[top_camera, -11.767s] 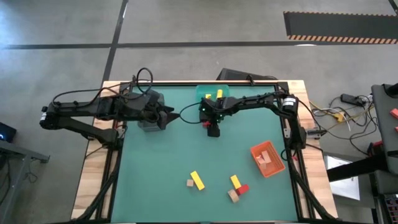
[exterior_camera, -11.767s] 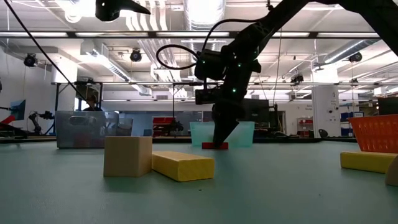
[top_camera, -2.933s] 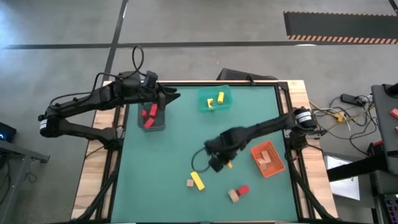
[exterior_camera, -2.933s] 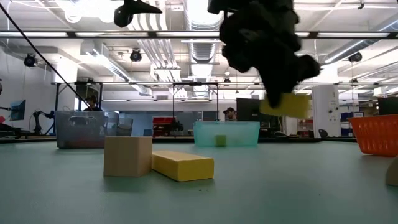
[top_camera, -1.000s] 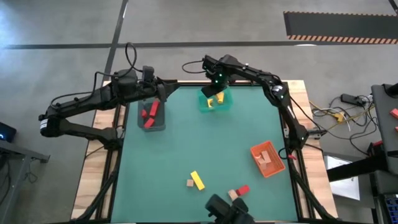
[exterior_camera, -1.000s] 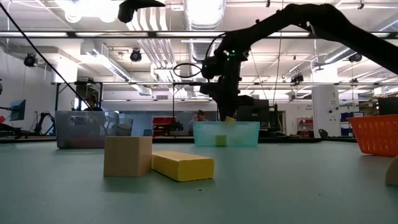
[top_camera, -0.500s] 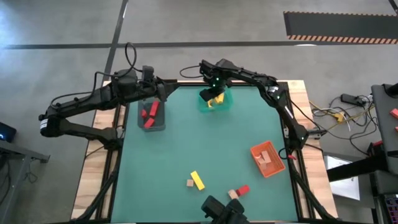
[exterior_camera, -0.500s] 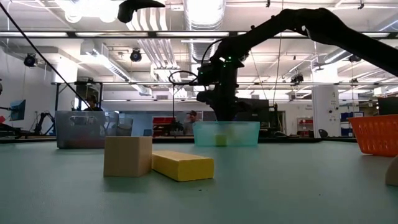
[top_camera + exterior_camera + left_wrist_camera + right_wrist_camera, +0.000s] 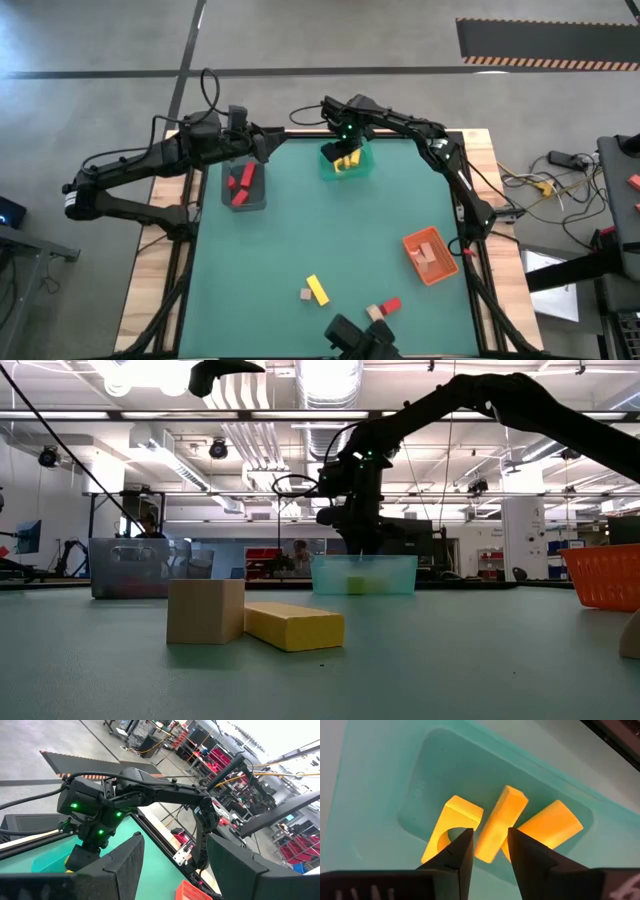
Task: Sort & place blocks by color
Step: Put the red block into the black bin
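Note:
My right gripper [image 9: 490,832] hovers open over the teal bin [image 9: 345,160] at the table's far edge. Its fingertips sit about level with the bin's rim [image 9: 362,550]. Three yellow blocks lie in the bin: an arch piece [image 9: 451,827], a bar [image 9: 500,820] seen between my fingers, and a third [image 9: 547,827]. My left gripper [image 9: 262,148] is open [image 9: 175,865] above the grey bin [image 9: 242,185], which holds red blocks. Near the table's near edge lie a yellow bar [image 9: 317,289], a tan cube [image 9: 304,295], a tan block [image 9: 375,313] and a red block [image 9: 391,304].
The orange bin [image 9: 430,253], with tan blocks inside, stands near the table's right edge. A dark object [image 9: 360,340] is at the near edge. The green mat's middle [image 9: 320,230] is bare. People are visible in the room beyond the table [image 9: 298,555].
My right gripper has shifted a little toward the table's left and dipped toward the teal bin. The yellow block that hung below its fingers a second ago is gone from there. More yellow now shows inside the bin.

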Robot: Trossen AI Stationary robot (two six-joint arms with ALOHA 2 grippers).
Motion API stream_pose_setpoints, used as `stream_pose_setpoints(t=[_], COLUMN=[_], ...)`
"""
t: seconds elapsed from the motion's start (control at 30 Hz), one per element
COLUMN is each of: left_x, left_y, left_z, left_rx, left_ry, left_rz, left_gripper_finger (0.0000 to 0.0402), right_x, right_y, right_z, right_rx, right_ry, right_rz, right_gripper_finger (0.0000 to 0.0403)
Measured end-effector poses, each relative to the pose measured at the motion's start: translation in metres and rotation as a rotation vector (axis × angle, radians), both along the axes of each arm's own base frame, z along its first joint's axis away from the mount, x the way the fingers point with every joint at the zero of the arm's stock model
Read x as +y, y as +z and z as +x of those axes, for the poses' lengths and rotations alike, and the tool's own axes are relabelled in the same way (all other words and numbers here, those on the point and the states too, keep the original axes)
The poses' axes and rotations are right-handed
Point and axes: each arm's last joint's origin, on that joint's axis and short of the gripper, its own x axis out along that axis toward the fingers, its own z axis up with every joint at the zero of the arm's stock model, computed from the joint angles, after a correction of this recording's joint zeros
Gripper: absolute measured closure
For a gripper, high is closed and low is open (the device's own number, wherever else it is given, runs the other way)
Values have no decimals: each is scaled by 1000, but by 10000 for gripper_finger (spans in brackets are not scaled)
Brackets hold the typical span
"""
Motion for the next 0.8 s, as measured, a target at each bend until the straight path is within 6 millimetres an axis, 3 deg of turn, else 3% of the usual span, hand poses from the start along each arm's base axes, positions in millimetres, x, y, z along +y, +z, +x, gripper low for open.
stream_pose_setpoints(t=[0.17,0.37,0.57,0.8], left_x=[-1,-4,-11,-21], left_y=[0,-1,-1,-2], left_z=[0,1,3,6], left_rx=[0,-6,-3,0], left_ry=[-14,-76,-180,-276], left_rz=[-2,-31,-44,-51], left_gripper_finger=[203,203,203,203], right_x=[5,28,78,155], right_y=[15,61,119,182], right_z=[-3,-12,-21,-35], right_rx=[6,-16,-83,-223], right_ry=[5,37,97,121], right_rz=[7,29,14,-9], right_gripper_finger=[292,298,300,303])
